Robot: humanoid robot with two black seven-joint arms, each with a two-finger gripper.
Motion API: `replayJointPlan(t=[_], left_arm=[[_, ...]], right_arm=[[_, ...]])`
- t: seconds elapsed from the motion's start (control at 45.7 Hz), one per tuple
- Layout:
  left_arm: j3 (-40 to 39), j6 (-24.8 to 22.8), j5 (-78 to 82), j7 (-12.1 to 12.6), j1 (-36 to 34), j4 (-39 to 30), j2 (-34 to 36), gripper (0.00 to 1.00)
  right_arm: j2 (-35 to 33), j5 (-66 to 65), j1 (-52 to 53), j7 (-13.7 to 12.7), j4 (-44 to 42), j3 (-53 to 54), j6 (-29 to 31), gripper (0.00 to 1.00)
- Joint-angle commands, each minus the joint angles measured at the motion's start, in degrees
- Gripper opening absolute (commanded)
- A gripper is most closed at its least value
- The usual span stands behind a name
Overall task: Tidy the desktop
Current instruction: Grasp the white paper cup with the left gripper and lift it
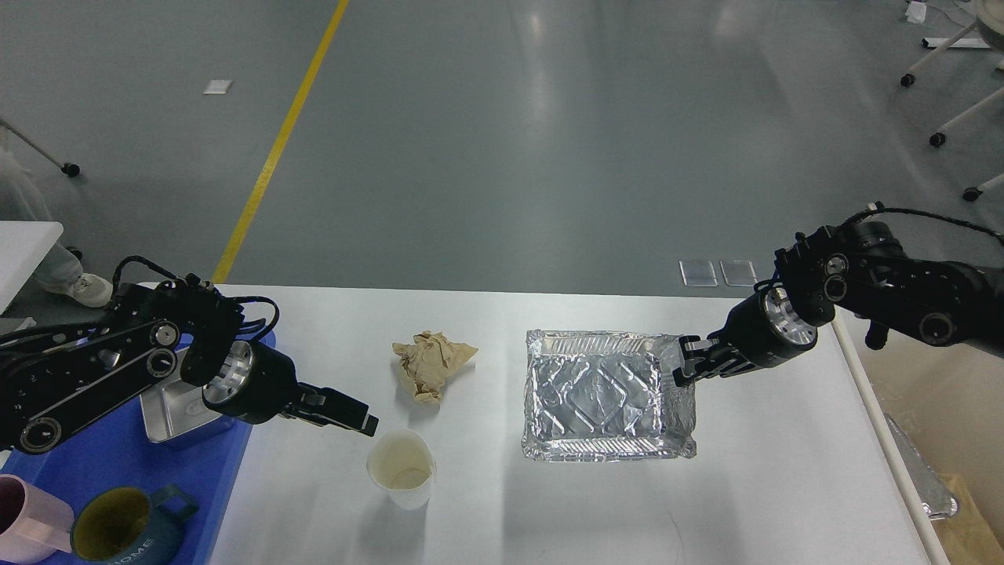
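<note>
a: well, where does the desktop (784, 471) sit?

b: it fills the lower middle and right of the frame, white, with rubbish still on it.

a: and the claws?

b: the right claw (687, 362) is at the upper right edge of the foil tray (604, 396), touching or just beside the rim. its fingers look close together, but i can't tell whether they pinch the foil. the left claw (357, 420) hangs just above and left of the paper cup (401, 469), holding nothing; it's dark and seen end-on, so i can't tell if the fingers are apart.

a: so the step in hand?

b: i'd judge the left claw is reaching for the paper cup, while the right is either about to take the foil tray by its rim or already has it. thin foil crumples, so the rolled edge should be bitten squarely, a finger on each side of the wall, and the tray held level so it doesn't fold or drag into the paper wad (431, 362). the left claw should drop around the cup wall, not press on the rim, or the cup tips.

a: counts?

b: one foil tray, one paper wad, one paper cup on or over the white top. on the blue tray (212, 471) at lower left: two mugs, one pink (27, 518) and one dark blue (125, 530), plus one metal tin (176, 420) partly hidden by the arm.
</note>
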Motion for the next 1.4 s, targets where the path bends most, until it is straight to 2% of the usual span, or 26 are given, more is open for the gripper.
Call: replayJointPlan(t=[0.0, 0.328, 0.569, 0.656, 0.744, 0.831, 0.963, 1.072, 1.378], left_arm=[[2.24, 0.68, 2.31, 0.00, -0.87, 0.00, -1.41, 0.88], [6.29, 2.09, 3.89, 0.53, -2.19, 0.00, -2.38, 0.77], [6.46, 1.65, 3.90, 1.40, -2.28, 0.00, -2.64, 0.60], [6.46, 1.48, 3.90, 1.67, -2.63, 0.09, -2.64, 0.51], [6.46, 0.51, 3.90, 1.67, -2.72, 0.09, -2.82, 0.33], [6.38, -1.33, 3.90, 1.58, -3.33, 0.09, -3.17, 0.23], [6.46, -1.69, 3.90, 1.58, -3.34, 0.26, -3.43, 0.14], [6.38, -2.20, 3.90, 1.41, -3.16, 0.26, -3.43, 0.02], [5.94, -2.20, 3.63, 1.05, -3.07, 0.00, -3.43, 0.00]], right_arm=[[-0.11, 0.00, -0.01, 0.00, -0.04, 0.00, 0.01, 0.00], [-0.12, 0.00, -0.01, 0.00, -0.13, 0.00, 0.01, 0.00], [-0.29, 0.00, -0.01, 0.00, -0.13, 0.00, -0.07, 0.00], [-0.38, 0.00, -0.01, 0.00, -0.13, 0.00, -0.07, 0.00], [-0.38, 0.00, -0.01, 0.00, -0.13, 0.00, -0.08, 0.00], [-0.38, 0.08, -0.01, 0.00, -0.13, 0.00, -0.08, 0.00], [-0.29, 0.08, 0.07, 0.00, -0.13, 0.09, -0.08, 0.00], [-0.38, 0.26, 0.07, 0.00, -0.13, 0.00, -0.08, 0.00], [-0.55, 0.26, 0.07, 0.00, -0.13, 0.09, -0.08, 0.00]])
